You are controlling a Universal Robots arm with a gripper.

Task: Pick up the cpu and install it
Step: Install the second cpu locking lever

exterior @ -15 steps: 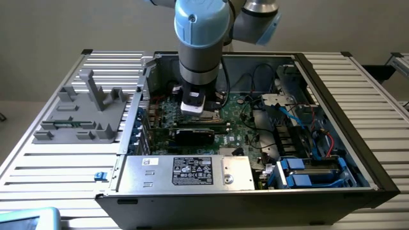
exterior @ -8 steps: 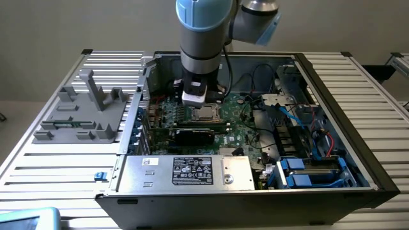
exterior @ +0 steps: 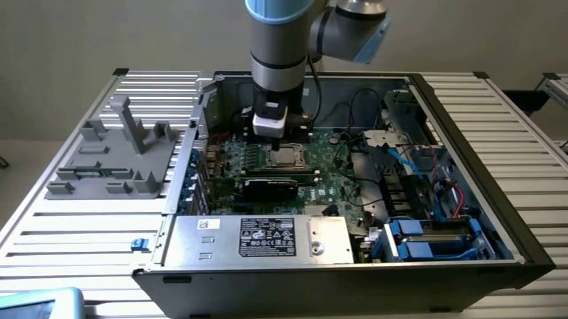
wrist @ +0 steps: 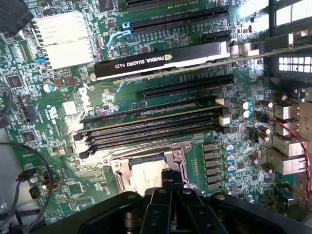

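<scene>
Our black gripper (wrist: 168, 187) hangs with fingers pressed together just over the small square silvery-beige cpu (exterior: 284, 157), which seems seated in the dark metal-framed socket (wrist: 122, 168). We should stay vertical, avoiding sideways drag across the chip.

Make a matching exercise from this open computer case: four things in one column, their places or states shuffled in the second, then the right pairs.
Things:
1. cpu
2. gripper
3. graphics card
4. grey plastic tray

Places or states:
A. outside the case, on the slatted table at the exterior view's left
B. shut, directly above the socket
C. lying in the metal-framed socket on the green motherboard
D. standing on edge in a slot, black with a Quadro label

Pairs: 1-C, 2-B, 3-D, 4-A
</scene>
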